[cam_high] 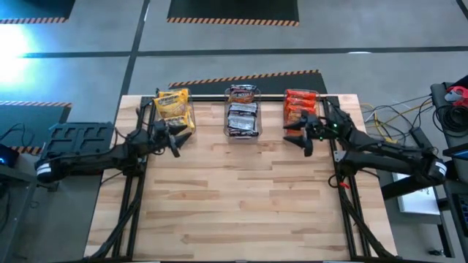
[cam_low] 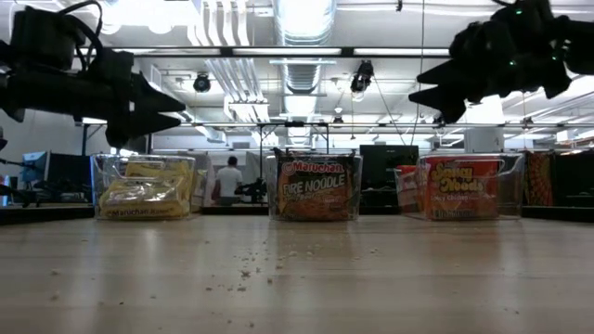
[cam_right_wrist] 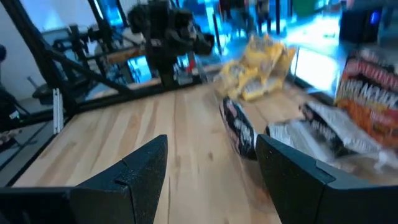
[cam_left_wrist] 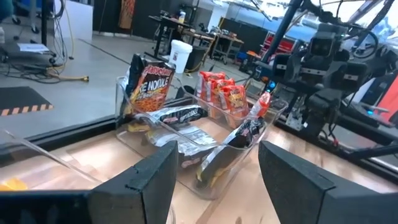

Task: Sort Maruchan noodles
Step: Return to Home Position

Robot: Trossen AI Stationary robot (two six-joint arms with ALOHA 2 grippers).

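As the Maruchan noodles (cam_high: 242, 109) all lay colour-sorted in three clear bins (cam_high: 225, 126) at the table's (cam_high: 241, 197) far edge, homing seemed underway; left gripper (cam_high: 172, 140), right gripper (cam_high: 300, 136): jaws apart, empty; next, retract both arms.

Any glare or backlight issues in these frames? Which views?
High view: strong glare on the floor at upper left, while the table is evenly lit. Low view: the ceiling lights blow out, so the left gripper and right gripper read as silhouettes, but the middle Maruchan packet is well lit. Right wrist view: bright light behind the yellow packets.
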